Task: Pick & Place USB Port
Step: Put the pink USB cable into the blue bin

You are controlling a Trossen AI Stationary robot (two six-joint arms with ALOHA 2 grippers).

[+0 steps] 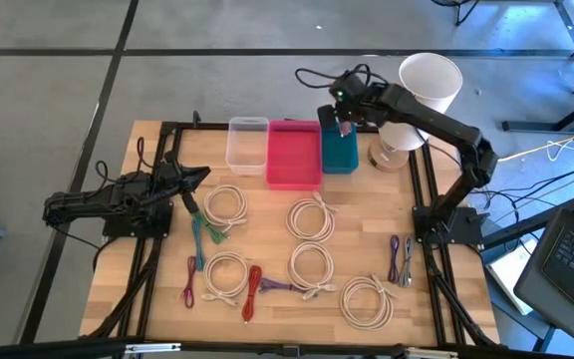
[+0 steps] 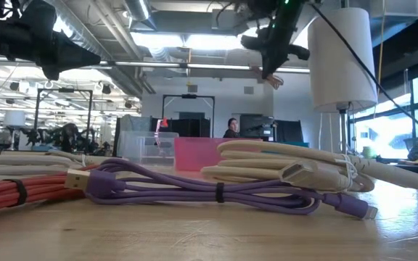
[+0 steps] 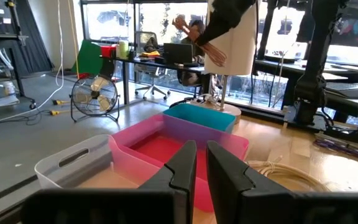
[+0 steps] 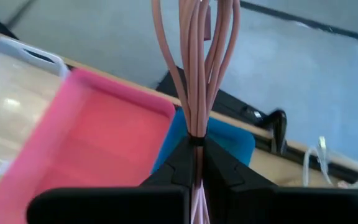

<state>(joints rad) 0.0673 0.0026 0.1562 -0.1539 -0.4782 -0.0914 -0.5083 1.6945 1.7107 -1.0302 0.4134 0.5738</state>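
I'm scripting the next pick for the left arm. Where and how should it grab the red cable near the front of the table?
Grip the red cable at its middle, probably coming straight down from above. It lies flat as a narrow folded bundle running front to back, so set the left gripper with its fingers across the narrow width. A purple cable touches its right side, so stay clear of it.

Pink cable bundle point(image 4: 194, 68) above teal bin point(image 1: 339, 150)

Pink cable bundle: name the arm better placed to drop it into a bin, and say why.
Right. The right gripper is shut on the pink cable bundle, held above the teal bin beside the pink bin. The left gripper waits near the table's left edge.
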